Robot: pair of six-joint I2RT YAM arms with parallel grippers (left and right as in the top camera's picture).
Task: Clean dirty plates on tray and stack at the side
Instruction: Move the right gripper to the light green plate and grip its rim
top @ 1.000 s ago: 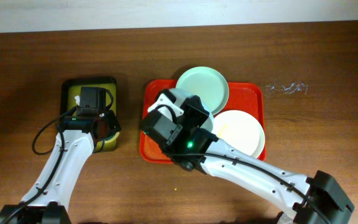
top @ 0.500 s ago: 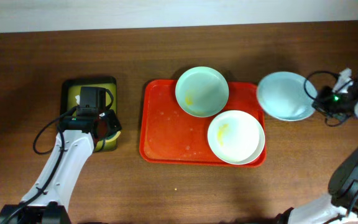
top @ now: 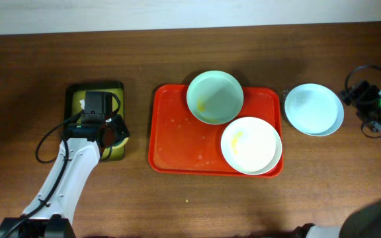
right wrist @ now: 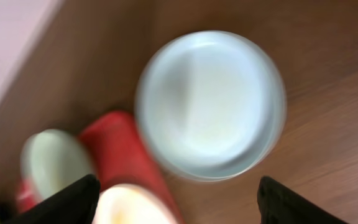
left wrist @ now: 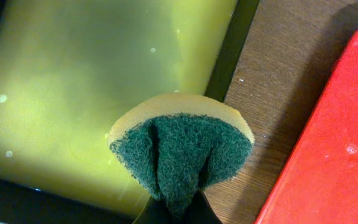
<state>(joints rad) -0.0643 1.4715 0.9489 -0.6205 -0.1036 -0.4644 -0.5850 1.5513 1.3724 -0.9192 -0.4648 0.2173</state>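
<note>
Shining red tray [top: 177, 139], smooth round plates [top: 215, 97]

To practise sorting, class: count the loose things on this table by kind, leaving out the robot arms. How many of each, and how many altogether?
Plates: 3 (mint green plate, white plate, pale blue plate)
Trays: 2 (red tray, black tray)
Sponges: 1 (sponge)
Total: 6

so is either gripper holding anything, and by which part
The left gripper pinches the sponge at one edge, folding it. The right gripper is open and empty; the pale blue plate lies free on the table.
</note>
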